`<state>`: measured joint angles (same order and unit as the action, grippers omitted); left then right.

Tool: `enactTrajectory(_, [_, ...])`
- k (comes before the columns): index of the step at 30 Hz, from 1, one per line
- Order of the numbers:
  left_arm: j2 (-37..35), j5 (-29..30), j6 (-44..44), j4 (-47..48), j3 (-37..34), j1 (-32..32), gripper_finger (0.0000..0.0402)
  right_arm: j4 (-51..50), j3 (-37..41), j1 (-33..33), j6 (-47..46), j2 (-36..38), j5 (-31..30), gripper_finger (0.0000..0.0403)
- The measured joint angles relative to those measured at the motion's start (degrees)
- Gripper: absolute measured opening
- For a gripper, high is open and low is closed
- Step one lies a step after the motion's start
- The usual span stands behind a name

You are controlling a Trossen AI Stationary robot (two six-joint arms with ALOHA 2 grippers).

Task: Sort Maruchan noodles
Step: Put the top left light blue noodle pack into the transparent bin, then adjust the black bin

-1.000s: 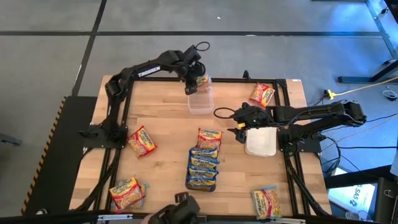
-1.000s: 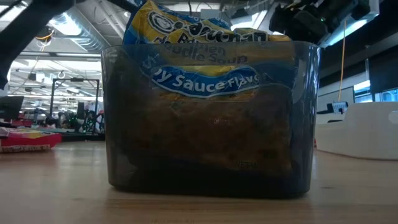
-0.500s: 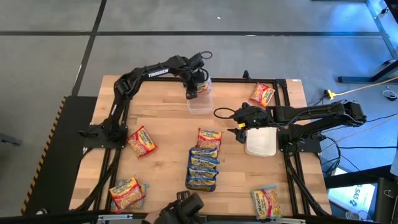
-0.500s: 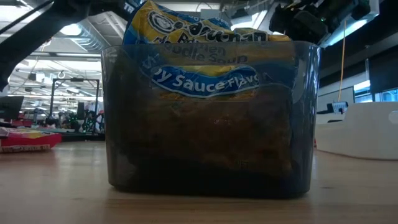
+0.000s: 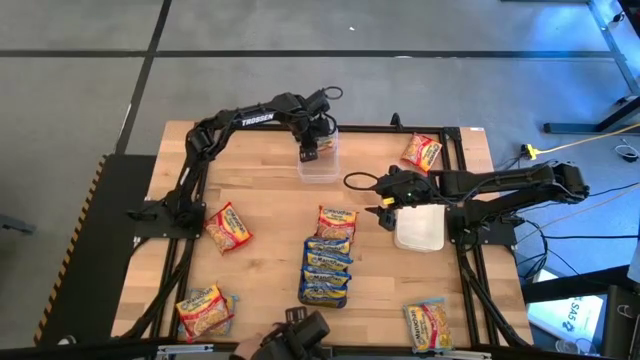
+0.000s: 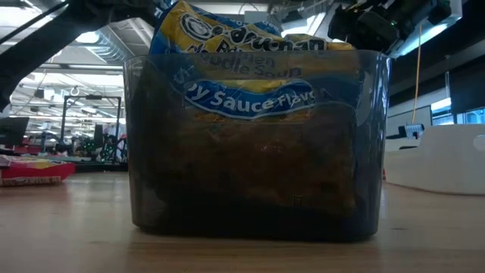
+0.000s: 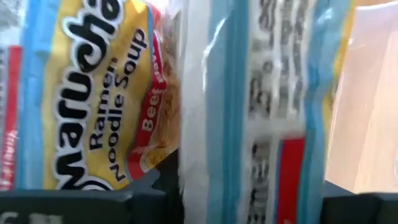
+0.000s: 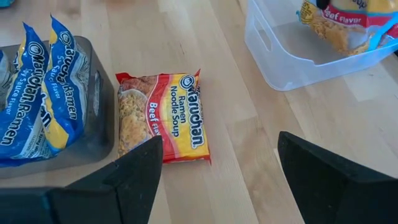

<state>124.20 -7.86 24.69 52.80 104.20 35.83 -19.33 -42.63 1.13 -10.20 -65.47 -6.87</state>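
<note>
Left gripper (image 5: 313, 148) down at the clear plastic tub (image 5: 322, 172) near the far edge of the wooden table (image 5: 260, 190), middle of it. In the left wrist view, right up against two Maruchan packets standing on edge: a Beef Flavor packet (image 7: 93, 93) with its red band facing the lens, and beside it a second packet (image 7: 267, 106) seen from the back, blue and white with a red patch. Dark fingers only at the frame's bottom corners, so cannot tell whether clamped on a packet or loose around it. Right gripper (image 5: 384, 207) well above the table's middle, just beside the white tray (image 5: 425, 235), fingers spread wide and empty. Ahead of it, flat on the wood, another red Beef packet (image 8: 165, 118), touching or nearly touching the dark grey tray (image 8: 99, 93). In that tray, a row of blue Soy Sauce packets (image 5: 328, 265) stood upright, tops above the rim in the low view. Elsewhere on the table, loose packets well apart: one red-banded at the far right (image 5: 421, 152), one at the left (image 5: 228, 227), two overlapping at the near left corner (image 5: 205, 310), one at the near right (image 5: 428, 325).
</note>
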Motion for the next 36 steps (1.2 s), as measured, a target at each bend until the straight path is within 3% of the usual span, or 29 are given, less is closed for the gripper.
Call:
enactTrajectory(5, [-0.1, 2.7, 1.3, -1.0, 0.0, -0.3, 0.0179, 0.0, 0.0, 0.0, 0.0, 0.0, 0.0, 0.0292])
enactTrajectory(23, [-4.3, 5.8, -0.3, 0.0, 2.1, -1.1, 0.0183, -0.1, 0.0, 0.0, 0.1, 0.0, 0.0, 0.0292])
enactTrajectory(31, [-12.0, 5.4, -5.4, 2.2, 2.5, -3.4, 0.0183, -0.1, 0.0, 0.0, 0.0, 0.0, 0.2, 0.0292])
enactTrajectory(36, [-19.9, -1.3, -13.0, 1.9, 1.3, -6.2, 0.0183, -0.2, 0.0, -1.4, 0.0, 0.0, 1.4, 0.0292])
